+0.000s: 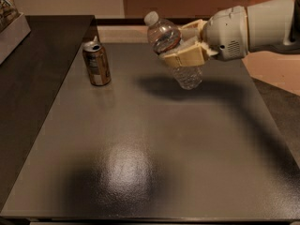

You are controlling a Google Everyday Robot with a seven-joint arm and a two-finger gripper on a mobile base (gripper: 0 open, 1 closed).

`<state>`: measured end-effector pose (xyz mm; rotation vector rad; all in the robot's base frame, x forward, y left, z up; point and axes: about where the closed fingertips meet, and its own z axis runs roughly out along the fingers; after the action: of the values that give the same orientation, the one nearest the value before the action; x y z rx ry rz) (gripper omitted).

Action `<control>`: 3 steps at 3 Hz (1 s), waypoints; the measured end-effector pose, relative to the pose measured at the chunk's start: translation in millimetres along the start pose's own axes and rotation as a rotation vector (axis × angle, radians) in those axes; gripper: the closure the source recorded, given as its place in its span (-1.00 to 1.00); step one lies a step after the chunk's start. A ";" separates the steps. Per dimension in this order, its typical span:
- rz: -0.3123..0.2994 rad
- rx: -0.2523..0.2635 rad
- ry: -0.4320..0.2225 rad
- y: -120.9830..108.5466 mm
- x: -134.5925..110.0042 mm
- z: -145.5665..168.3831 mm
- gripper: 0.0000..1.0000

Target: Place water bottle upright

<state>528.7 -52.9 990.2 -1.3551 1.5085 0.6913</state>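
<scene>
Tilted water bottle [164, 34] in gripper [182, 46], seemingly clear of the table [140, 163].

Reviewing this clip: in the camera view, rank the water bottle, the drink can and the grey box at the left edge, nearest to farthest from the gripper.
Measured from the gripper, at upper right of centre:
1. water bottle, clamped in it, tilted, cap up and to the left.
2. drink can, standing further left.
3. grey box, at the far-left edge.
</scene>
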 end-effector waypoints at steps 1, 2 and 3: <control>0.071 0.046 -0.104 1.2 -1.4 -4.7 1.00; 0.129 0.062 -0.192 0.0 -0.4 -7.2 1.00; 0.169 0.066 -0.266 -2.2 1.3 -8.4 1.00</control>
<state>528.5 -61.3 992.6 -1.0485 1.4269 0.8827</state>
